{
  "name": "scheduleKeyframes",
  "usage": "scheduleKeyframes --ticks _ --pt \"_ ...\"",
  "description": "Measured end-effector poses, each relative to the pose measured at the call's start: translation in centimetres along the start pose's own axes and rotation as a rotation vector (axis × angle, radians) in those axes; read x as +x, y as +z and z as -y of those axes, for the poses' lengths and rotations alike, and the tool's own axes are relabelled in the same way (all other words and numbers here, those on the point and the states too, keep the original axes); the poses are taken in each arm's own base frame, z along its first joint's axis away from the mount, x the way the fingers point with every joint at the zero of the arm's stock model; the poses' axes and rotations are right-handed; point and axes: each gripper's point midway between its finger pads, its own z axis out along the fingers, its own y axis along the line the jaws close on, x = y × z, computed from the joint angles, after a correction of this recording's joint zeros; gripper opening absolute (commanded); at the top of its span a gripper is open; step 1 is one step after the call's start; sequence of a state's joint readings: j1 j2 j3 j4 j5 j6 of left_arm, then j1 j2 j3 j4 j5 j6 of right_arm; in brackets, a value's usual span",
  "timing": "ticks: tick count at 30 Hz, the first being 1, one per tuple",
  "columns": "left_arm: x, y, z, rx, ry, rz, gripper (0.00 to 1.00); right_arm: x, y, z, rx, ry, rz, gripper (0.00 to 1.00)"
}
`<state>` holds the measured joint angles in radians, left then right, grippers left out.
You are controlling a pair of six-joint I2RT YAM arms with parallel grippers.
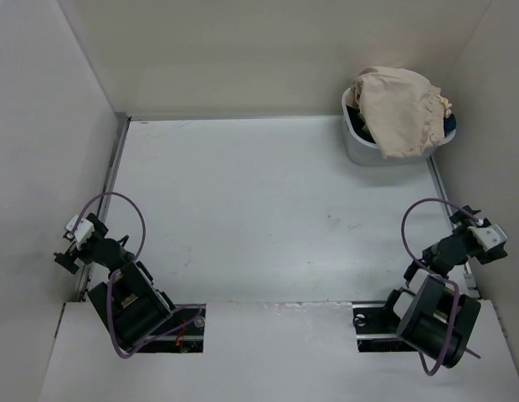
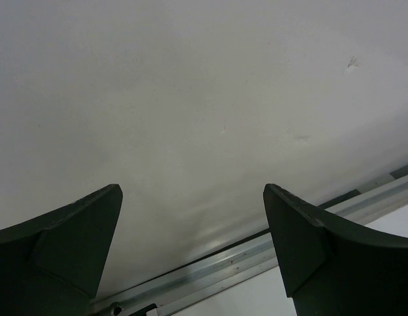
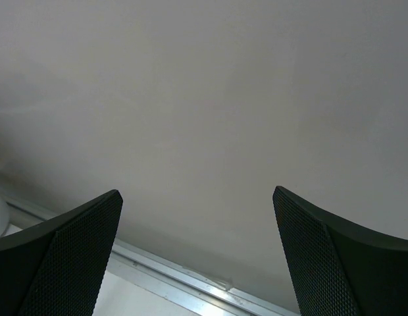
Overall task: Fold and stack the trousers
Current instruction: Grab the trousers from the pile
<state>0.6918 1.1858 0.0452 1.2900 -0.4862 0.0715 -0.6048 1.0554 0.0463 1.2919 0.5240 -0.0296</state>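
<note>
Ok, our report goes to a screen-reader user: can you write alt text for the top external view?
Crumpled cream cotton trousers lie heaped over a pale grey plastic tub at the far right corner of a white table. Near the front edge, the black left gripper and right gripper sit out at the sides, holding nothing.

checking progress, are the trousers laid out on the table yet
No, the trousers lie bunched on top of the white bin at the far right corner of the table.
</note>
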Motion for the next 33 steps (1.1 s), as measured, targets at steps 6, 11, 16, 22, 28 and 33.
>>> scheduleKeyframes --ticks 6,11,16,22,28,33 --pt "0.0 0.0 0.0 0.0 0.0 0.0 0.91 -1.3 0.2 0.9 0.032 0.04 0.043 1.0" --pt "0.0 -0.1 0.3 0.012 0.008 0.001 0.88 -1.7 0.5 1.7 0.054 0.07 0.058 1.0" --pt "-1.8 -0.7 5.6 0.217 0.117 0.047 0.89 -5.1 -0.1 -0.1 -0.042 0.052 0.148 1.0" --pt "-11.9 -2.1 17.6 0.542 0.205 0.259 0.95 -21.6 1.0 -16.5 -0.529 0.054 0.383 1.0" --pt "-18.2 -8.5 31.5 0.942 0.259 0.245 0.93 -23.2 1.6 -29.6 -0.765 0.006 0.209 1.0" --pt "-16.0 -17.1 38.8 1.336 0.33 0.018 0.89 -15.8 4.7 -32.6 -0.803 0.015 -0.181 1.0"
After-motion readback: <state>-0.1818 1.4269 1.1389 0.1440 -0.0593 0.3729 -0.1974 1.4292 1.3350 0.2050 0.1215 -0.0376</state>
